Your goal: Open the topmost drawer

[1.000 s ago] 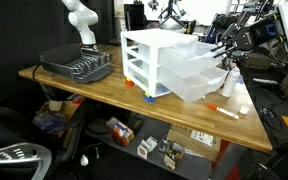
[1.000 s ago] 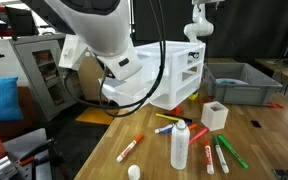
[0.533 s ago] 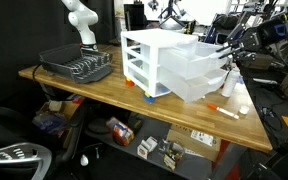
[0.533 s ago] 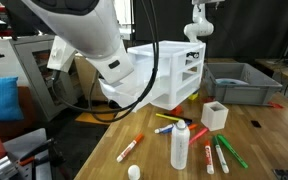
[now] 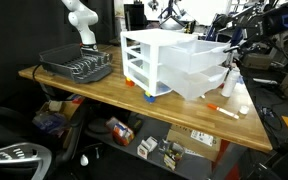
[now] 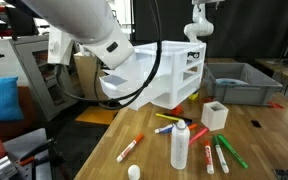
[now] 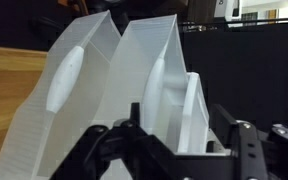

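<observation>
Now, gripper point(image 7: 179, 150): spread wide, pinching nothing.
Topmost drawer point(image 5: 206, 48): thin translucent plastic; likely light, slightly flexible, slick.
Hold: centrally at its front, now released.

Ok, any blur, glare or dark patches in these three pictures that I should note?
Wrist view: the translucent drawers fill the frame, bright and washed out; the gripper is a dark, soft silhouette. In an exterior view the arm looms close and soft-edged, hiding a small part of the drawer unit. In an exterior view the topmost drawer is evenly lit and clear, against a dim, cluttered background.
</observation>
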Tool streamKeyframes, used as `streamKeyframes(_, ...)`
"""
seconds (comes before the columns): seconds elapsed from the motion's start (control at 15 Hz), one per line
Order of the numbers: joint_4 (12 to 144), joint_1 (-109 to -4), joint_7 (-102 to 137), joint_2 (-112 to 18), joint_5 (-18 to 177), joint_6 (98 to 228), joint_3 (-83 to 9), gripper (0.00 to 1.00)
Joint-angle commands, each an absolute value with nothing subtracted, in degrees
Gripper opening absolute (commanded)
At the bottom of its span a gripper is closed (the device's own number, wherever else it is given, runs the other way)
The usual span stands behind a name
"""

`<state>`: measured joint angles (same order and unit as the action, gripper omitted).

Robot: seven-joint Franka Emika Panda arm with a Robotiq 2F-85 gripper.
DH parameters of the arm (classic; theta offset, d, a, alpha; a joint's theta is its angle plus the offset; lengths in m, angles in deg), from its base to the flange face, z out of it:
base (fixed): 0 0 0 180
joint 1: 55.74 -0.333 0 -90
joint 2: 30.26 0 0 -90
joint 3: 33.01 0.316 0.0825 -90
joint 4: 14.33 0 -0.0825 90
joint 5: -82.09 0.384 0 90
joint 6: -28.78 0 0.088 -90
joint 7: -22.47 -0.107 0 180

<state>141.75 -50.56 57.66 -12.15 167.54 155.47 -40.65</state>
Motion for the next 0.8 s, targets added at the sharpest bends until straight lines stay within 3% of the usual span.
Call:
streamKeyframes(0.0,147.2,-48.9,61.9,-2.2,170.7,158.2,-38.8,1.00)
streamKeyframes(0.27,145.4,-46.4,57.3,-0.1,167.1,154.2,-40.7,1.00)
streamKeyframes(0.73,144.7,-36.5,41.6,10.6,143.1,146.2,-46.1,1.00)
